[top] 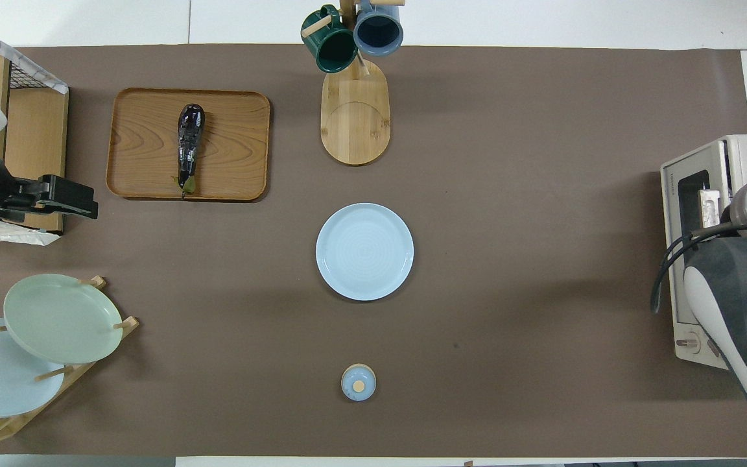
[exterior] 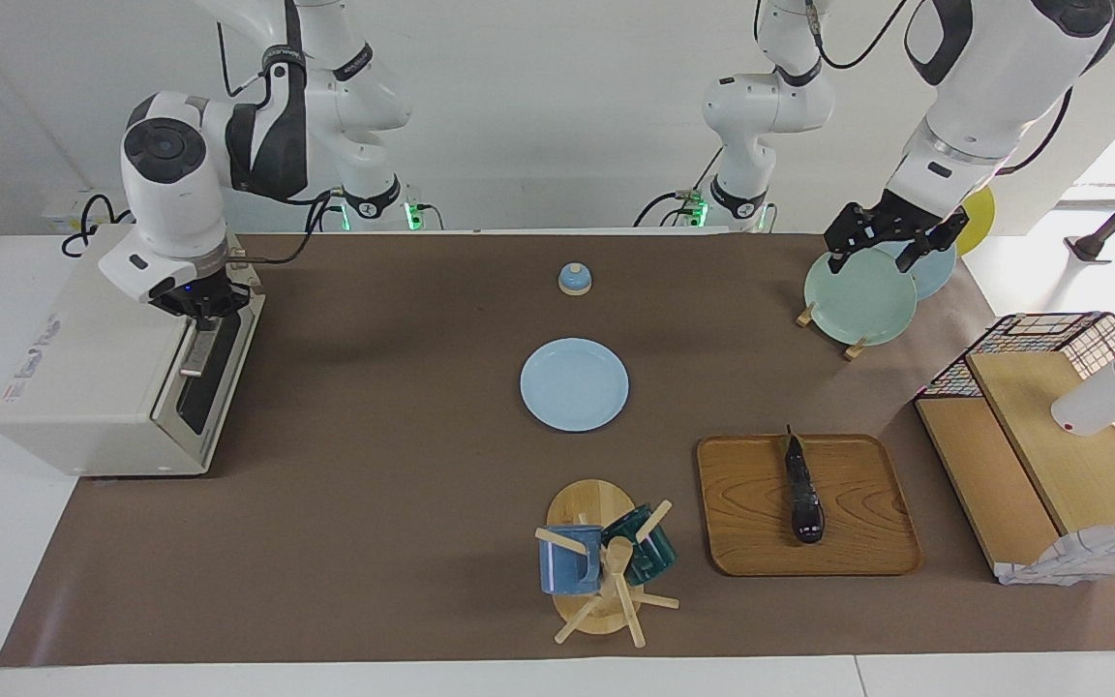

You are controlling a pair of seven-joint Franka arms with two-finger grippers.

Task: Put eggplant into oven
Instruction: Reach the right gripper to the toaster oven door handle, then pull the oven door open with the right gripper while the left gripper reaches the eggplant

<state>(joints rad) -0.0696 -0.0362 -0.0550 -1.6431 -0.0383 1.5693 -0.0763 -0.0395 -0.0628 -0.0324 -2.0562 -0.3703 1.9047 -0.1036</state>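
Right jaws shut at oven (exterior: 83,368) metal bar handle (exterior: 197,344); left jaws apart; glossy eggplant (exterior: 802,489) on wooden tray (exterior: 741,523).

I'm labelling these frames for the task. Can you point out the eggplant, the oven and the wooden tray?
eggplant (exterior: 802,494), facing view, middle of its dark body.
oven (exterior: 83,358), facing view, cream top panel.
wooden tray (top: 146,143), overhead view, bare wood beside the eggplant.

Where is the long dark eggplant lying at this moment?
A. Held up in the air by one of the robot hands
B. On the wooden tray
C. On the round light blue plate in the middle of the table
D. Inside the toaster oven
B: the eggplant lies on the wooden tray, with neither gripper near it.
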